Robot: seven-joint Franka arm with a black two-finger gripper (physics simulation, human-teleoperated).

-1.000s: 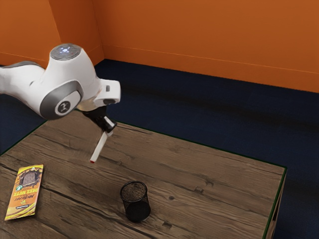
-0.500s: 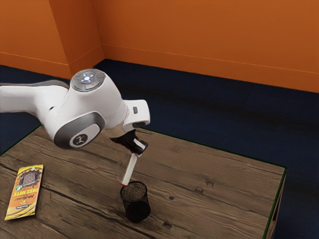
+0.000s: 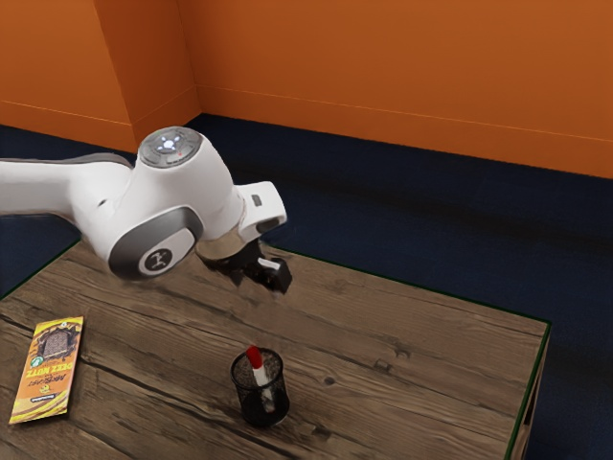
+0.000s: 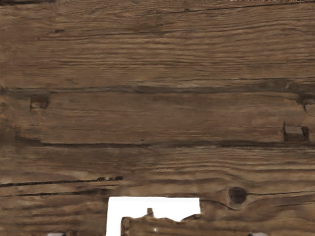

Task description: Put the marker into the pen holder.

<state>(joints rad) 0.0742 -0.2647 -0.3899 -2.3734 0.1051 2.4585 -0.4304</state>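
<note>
Marker (image 3: 261, 373) sits inside the holder (image 3: 249, 406), red end up, propped by the wall so it can't roll across the surface (image 3: 412, 335); our hand (image 3: 275, 276) hangs apart from it, open and empty as far as we can tell, letting the holder carry it

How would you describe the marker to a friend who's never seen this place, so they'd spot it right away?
On the wooden table, find the round black mesh pen holder. The marker is inside it, red end up, white below. That bright red end sets it apart from the dark holder around it and the flat yellow-and-orange packet.
</note>
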